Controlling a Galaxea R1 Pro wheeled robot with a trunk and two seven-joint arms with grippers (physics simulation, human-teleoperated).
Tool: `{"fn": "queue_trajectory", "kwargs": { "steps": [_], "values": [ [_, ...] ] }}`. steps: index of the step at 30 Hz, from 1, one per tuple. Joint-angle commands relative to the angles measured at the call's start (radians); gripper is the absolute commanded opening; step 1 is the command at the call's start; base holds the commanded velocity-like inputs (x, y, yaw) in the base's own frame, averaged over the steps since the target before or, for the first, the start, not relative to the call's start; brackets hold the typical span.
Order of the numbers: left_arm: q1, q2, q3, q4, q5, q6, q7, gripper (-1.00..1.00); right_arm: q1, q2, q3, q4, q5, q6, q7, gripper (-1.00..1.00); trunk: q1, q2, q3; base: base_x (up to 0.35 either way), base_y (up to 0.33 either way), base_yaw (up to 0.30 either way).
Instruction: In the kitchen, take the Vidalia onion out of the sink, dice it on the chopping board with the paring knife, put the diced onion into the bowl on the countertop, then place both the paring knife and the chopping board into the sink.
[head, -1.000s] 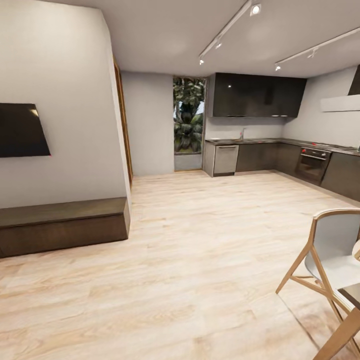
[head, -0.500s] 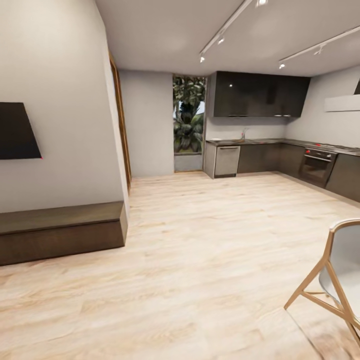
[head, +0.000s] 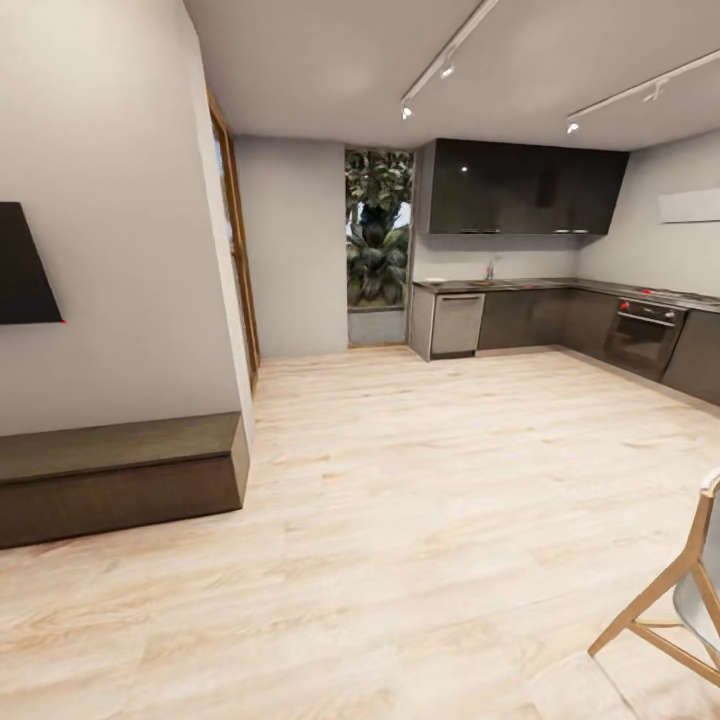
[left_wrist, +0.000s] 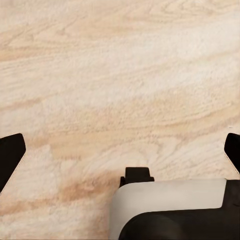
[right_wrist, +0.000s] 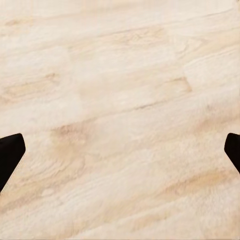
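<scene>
Nothing was done yet: I was far across the wooden floor (head: 430, 520) from the countertop (head: 560, 285), both grippers (left_wrist: 120, 150) (right_wrist: 120, 150) spread wide and empty.

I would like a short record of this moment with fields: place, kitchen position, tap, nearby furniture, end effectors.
place: open room with light wooden floor
kitchen position: far ahead, countertop above dark cabinets
tap: small, on the far counter; sink basin too small to tell
nearby furniture: chair at right, low dark bench at left
end effectors: left end effector and right end effector open, empty, above the floor
</scene>
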Motion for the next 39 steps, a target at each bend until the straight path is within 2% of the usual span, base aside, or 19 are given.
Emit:
{"fn": "queue_trajectory", "kwargs": {
  "steps": [1,17,39],
  "values": [
    [0.000,0.000,0.000,-0.001,0.000,-0.002,0.000,1.00,0.000,0.000,0.000,0.000,0.000,-0.002,-0.003,1.00,0.001,0.000,-0.001,0.319,0.000,0.000],
    [0.000,0.000,0.000,-0.001,0.000,-0.002,0.000,1.00,0.000,0.000,0.000,0.000,0.000,-0.002,-0.003,1.00,0.001,0.000,-0.001,0.319,0.000,-0.005],
    [0.000,0.000,0.000,-0.001,0.000,-0.002,0.000,1.00,0.000,0.000,0.000,0.000,0.000,-0.002,-0.003,1.00,0.001,0.000,-0.001,0.319,0.000,-0.071]
  ]
}}
